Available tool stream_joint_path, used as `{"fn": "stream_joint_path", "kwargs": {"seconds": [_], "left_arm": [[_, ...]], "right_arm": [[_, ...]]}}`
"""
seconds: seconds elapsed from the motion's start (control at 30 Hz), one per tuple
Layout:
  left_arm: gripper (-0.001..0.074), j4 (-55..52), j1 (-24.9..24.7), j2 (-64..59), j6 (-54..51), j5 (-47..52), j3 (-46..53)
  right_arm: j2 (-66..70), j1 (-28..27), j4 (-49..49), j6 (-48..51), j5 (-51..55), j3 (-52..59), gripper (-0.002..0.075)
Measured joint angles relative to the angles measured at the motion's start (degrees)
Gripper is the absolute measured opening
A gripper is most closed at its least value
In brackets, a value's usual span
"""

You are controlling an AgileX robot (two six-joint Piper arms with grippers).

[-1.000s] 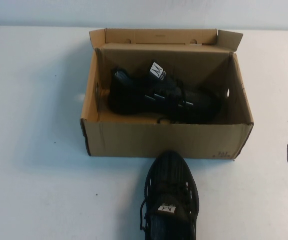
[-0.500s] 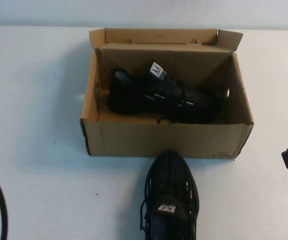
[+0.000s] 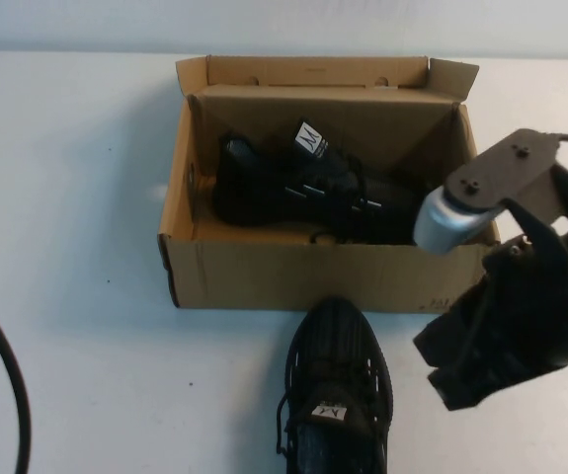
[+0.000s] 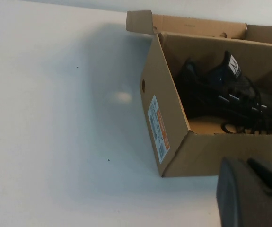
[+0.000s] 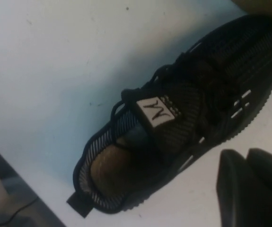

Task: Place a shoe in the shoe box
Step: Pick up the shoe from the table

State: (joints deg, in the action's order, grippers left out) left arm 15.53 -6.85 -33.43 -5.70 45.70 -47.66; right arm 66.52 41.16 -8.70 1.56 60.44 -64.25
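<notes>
A black knit shoe (image 3: 338, 395) with a white "M" tongue label lies on the table in front of the brown cardboard shoe box (image 3: 323, 278), toe towards it. It also shows in the right wrist view (image 5: 173, 123). An identical shoe (image 3: 313, 188) lies on its side inside the open box and shows in the left wrist view (image 4: 225, 94). My right gripper (image 3: 448, 367) hangs shut and empty just right of the table shoe, by the box's front right corner. My left gripper (image 4: 250, 189) is shut and empty near the box's (image 4: 173, 118) front left corner, outside the high view.
The box's lid flap (image 3: 313, 71) stands open at the far side. A black cable (image 3: 7, 395) curves along the left edge. White table top lies bare left of the box and the shoe.
My right arm has swung in from the right edge to beside the table shoe, in front of the box's right corner. The cable at the left has shifted slightly. The shoes and box have not moved.
</notes>
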Motion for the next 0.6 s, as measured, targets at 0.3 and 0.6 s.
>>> {"fn": "stream_joint_path", "kwargs": {"seconds": [0.3,0.6], "left_arm": [[-0.0001,0.1,0.0,0.0,-1.2,0.1,0.0],[-0.0001,0.2,0.0,0.0,-1.2,0.1,0.0]], "right_arm": [[10.0,0.4,-6.0,-0.2,-1.3,0.0,0.0326],[16.9,0.4,-10.9,6.8,-3.4,0.0,0.0544]]}}
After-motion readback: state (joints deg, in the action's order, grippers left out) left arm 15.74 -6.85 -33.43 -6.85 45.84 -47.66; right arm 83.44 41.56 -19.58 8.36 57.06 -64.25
